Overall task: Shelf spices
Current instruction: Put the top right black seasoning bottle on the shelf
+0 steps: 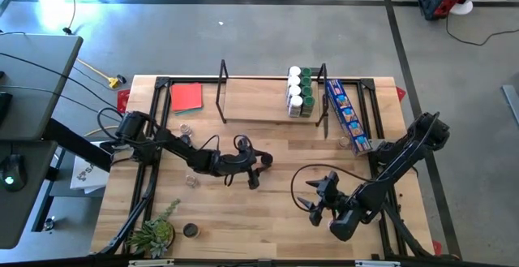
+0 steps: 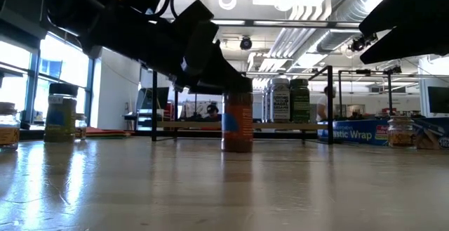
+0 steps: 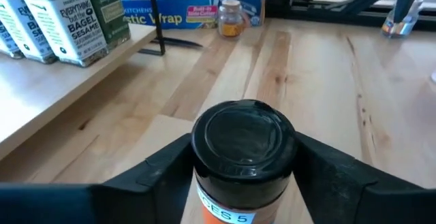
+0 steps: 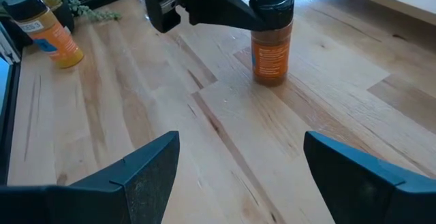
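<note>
A: How many spices are on the shelf (image 1: 251, 105)?

B: From above, a cluster of jars (image 1: 298, 93) stands at the shelf's end nearest the blue box (image 1: 348, 114); about 7 tops show, white and green, but they crowd together, so the count is uncertain. The left wrist view shows 4 labelled jars (image 3: 82, 20) there, cut off at the frame edge.

A: And off the shelf?

B: 1 black-capped orange jar (image 4: 272, 37) stands upright on the table (image 1: 268, 226) in front of the shelf. The left gripper (image 3: 244, 176) has its 2 fingers clamped on either side of it, just under the cap. 1 small jar (image 3: 230, 18) sits beside the blue box, 1 black-capped jar (image 4: 44, 30) stands near the plant (image 1: 154, 233), and 2 clear-topped jars (image 1: 192, 181) show on the table on the side of the left arm away from the blue box; 1 is partly hidden by the arm.

A: The right gripper (image 4: 238, 163)?

B: It is near the table's front edge, well apart from the shelf, its 2 fingers spread wide with nothing between them.

A: Anything else?

B: 1 red sheet (image 1: 186, 96) lies beside the shelf's far end.
</note>
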You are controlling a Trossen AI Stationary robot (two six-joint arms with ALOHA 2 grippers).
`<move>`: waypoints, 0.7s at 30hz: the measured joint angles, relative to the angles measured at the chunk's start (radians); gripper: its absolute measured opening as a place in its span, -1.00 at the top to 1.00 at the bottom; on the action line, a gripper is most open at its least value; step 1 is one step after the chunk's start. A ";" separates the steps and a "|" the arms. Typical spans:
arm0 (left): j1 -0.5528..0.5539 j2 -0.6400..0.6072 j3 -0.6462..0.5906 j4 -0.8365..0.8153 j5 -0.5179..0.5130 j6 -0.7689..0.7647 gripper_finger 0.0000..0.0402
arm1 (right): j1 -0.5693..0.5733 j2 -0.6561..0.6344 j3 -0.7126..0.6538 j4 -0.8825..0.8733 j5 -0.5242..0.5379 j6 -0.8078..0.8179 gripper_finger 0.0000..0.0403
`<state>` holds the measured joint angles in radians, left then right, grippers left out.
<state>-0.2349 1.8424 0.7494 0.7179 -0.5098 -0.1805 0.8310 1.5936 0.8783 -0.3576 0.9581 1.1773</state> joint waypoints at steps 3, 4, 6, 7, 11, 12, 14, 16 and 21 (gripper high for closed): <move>-0.001 0.007 0.000 0.030 0.002 0.001 -0.02 | 0.000 0.000 0.000 0.000 0.000 0.000 -0.53; -0.001 0.007 0.000 0.036 0.002 0.001 0.00 | 0.000 0.000 0.000 0.000 0.000 -0.001 -0.53; -0.001 0.004 0.000 0.040 0.002 0.001 0.02 | 0.000 0.000 0.000 0.001 0.000 -0.007 -0.53; -0.002 -0.001 0.000 0.037 0.000 0.000 0.03 | 0.001 0.000 0.000 0.001 0.000 -0.007 -0.53; 0.001 -0.070 0.035 -0.031 -0.031 -0.002 0.04 | 0.003 0.000 0.000 0.002 -0.005 -0.007 -0.53; 0.011 -0.100 0.056 -0.068 -0.030 0.008 0.04 | 0.003 0.000 0.000 0.002 -0.005 -0.007 -0.53; 0.055 -0.163 0.120 -0.180 -0.003 0.037 0.04 | 0.003 0.000 0.000 0.003 -0.005 -0.007 -0.53; 0.124 -0.206 0.213 -0.340 0.044 0.076 0.04 | 0.003 0.000 0.000 0.003 -0.004 -0.007 -0.53; 0.345 -0.188 0.457 -0.631 0.184 0.207 0.04 | 0.003 0.001 0.000 0.004 -0.003 -0.015 -0.53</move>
<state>0.1098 1.6541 1.2062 0.0869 -0.3261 0.0264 0.8341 1.5944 0.8783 -0.3538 0.9550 1.1622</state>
